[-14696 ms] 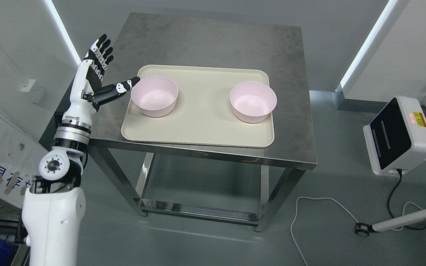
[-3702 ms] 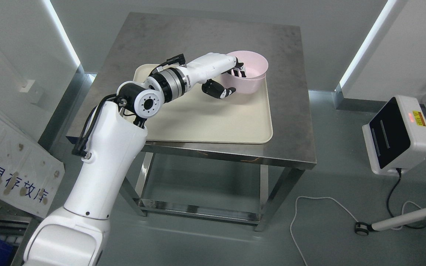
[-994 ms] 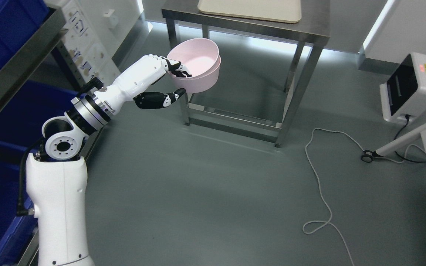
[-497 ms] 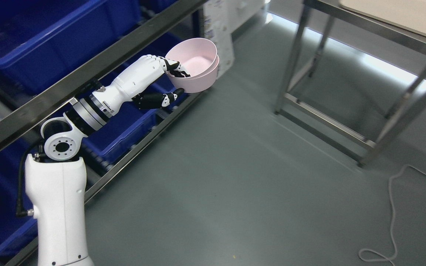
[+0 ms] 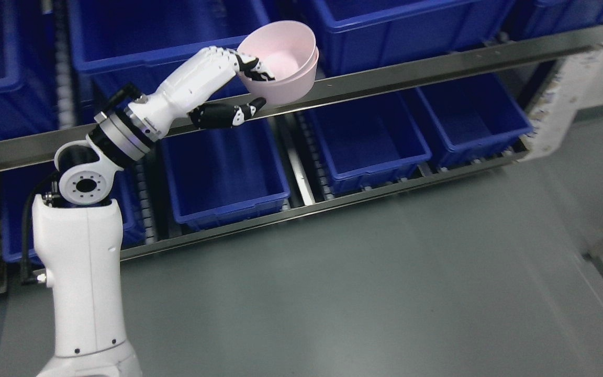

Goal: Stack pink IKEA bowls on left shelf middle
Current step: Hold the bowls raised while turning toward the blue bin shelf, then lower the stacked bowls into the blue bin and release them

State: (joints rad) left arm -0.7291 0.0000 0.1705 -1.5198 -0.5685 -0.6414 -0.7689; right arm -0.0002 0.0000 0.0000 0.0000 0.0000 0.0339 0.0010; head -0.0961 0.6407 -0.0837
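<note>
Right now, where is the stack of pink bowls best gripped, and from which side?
By the rim on the arm's side, as the left hand does: fingers hooked inside the nested pink bowls, thumb below the outer wall. The stack is open at the top and tilted, so the rim is probably the only pinchable edge.

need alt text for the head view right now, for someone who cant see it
The robot's left hand holds two nested pink bowls up in front of a metal shelf rail, fingers over the rim and thumb underneath. Blue bins fill the shelf levels behind, above a grey floor.
</note>
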